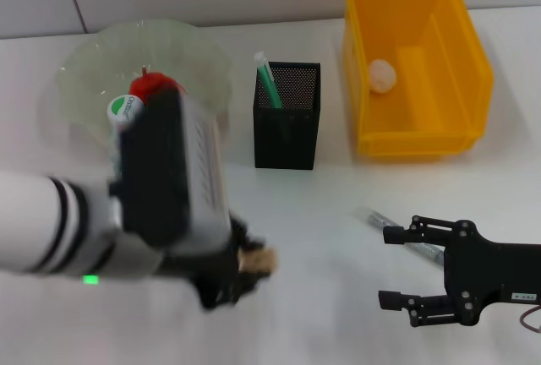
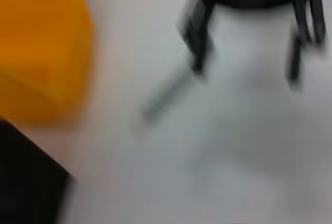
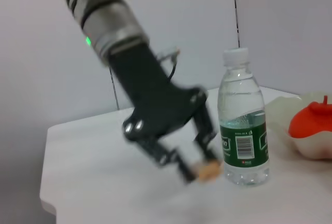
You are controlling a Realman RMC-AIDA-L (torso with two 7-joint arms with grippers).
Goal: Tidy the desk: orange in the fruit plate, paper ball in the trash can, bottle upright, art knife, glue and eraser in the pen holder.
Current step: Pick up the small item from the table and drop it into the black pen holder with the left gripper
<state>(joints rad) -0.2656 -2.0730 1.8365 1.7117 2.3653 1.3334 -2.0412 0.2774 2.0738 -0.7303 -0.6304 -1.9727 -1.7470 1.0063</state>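
Evidently a small tan eraser [image 1: 259, 258] is held between the fingers of the left gripper [image 1: 241, 268], low over the table [image 1: 321, 230] toward its near edge; in the right wrist view the eraser [image 3: 209, 170] is seen pinched at the fingertips just beside the upright bottle [image 3: 243, 120]. Being light, firm and slightly grippy, it is judged easy to carry, though so small a piece can twist or pop out if it is squeezed off-centre; a hold across its flat sides is best. The pen holder [image 1: 287, 114], mid-table, already holds a green-and-white stick [image 1: 269, 80], so the free part of its mouth must be aimed for.

The right gripper [image 1: 401, 268] is kept near the near right corner, fingers spread wide with nothing between them, close to a thin grey tool [image 1: 397, 231], probably the art knife. That tool is slim, stiff and low-lying, so it is best taken across its middle.
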